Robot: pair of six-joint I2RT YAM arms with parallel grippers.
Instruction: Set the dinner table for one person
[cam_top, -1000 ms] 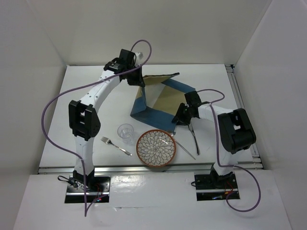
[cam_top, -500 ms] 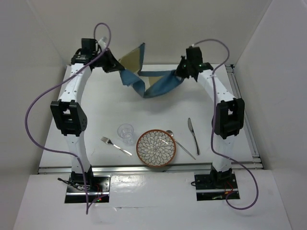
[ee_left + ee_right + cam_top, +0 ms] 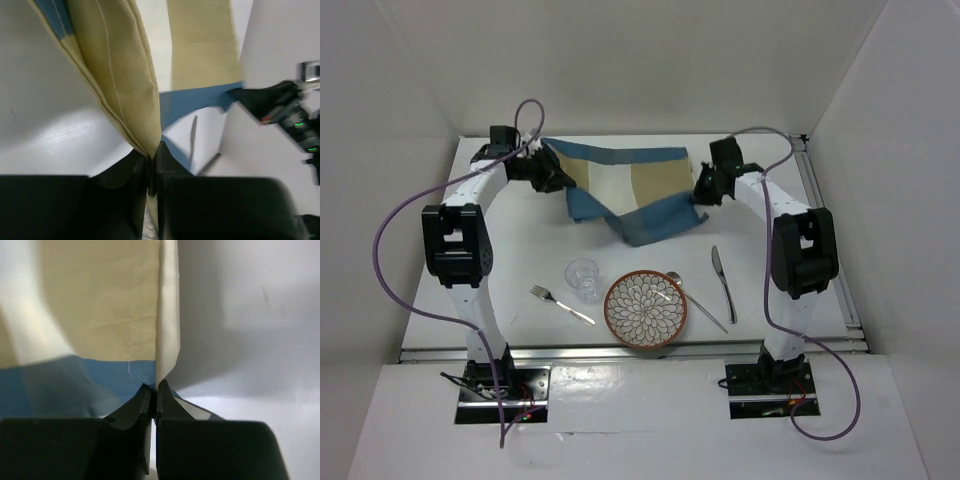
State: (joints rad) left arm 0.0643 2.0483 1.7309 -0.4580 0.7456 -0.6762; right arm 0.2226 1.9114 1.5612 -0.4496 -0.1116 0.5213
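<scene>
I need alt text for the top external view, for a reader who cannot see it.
The left end effector and the right end effector hold a blue-and-tan striped cloth placemat by opposite ends over the far half of the large white tabletop. Nearer are a metal fork, a clear glass, a round patterned plate, a metal spoon and a metal knife.

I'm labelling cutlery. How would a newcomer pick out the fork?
Find the patterned plate at the near edge of the white table. Left of it stands a clear glass; the fork lies left of that. It is the only cutlery there; knife and spoon lie right of the plate.
</scene>
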